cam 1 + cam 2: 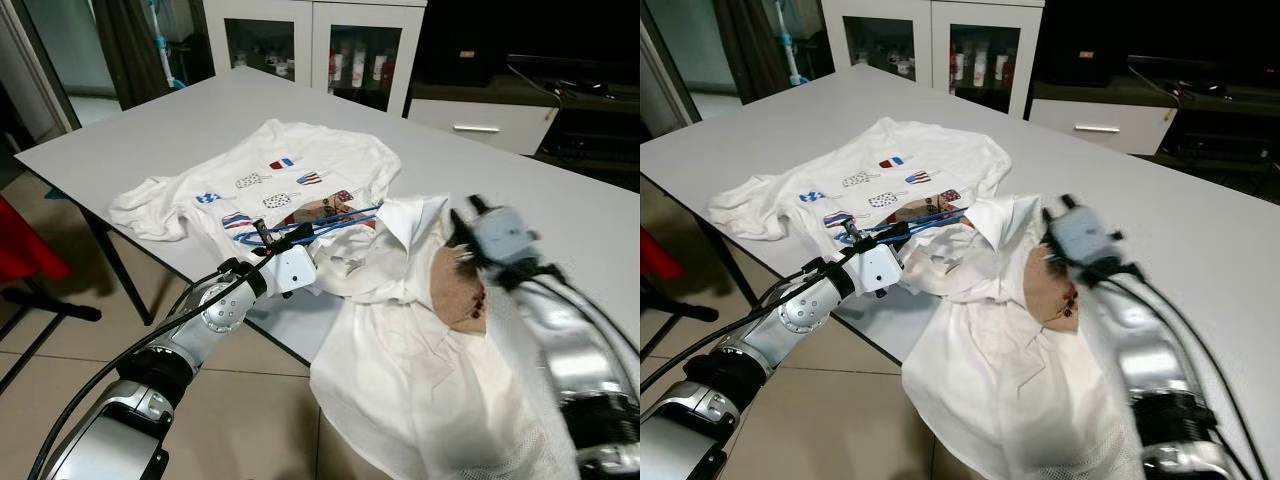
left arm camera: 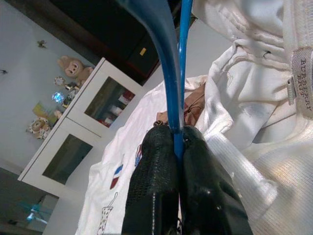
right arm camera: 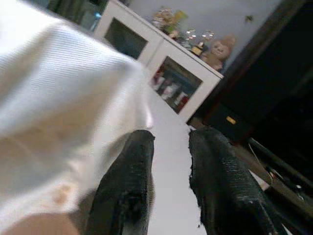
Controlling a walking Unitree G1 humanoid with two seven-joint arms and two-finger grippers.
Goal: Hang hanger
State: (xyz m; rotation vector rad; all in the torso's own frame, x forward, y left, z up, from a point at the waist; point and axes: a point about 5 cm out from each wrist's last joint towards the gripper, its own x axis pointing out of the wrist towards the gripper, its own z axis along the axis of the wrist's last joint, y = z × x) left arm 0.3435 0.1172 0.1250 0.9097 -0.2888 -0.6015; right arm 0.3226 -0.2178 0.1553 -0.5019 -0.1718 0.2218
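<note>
Left gripper (image 2: 177,147) clamps thin blue wire hanger (image 1: 330,222), which lies partly tucked into crumpled white collared shirt (image 1: 410,350) at the near edge of grey rectangular table (image 1: 180,110), beside printed white T-shirt (image 1: 270,175), while right gripper (image 3: 171,147), fingers slightly parted, holds nothing.

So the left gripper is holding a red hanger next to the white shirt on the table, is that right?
Not quite: the hanger is blue, not red. The left wrist view shows the left gripper with its fingers shut on the blue hanger, beside the white shirt on the table.
</note>
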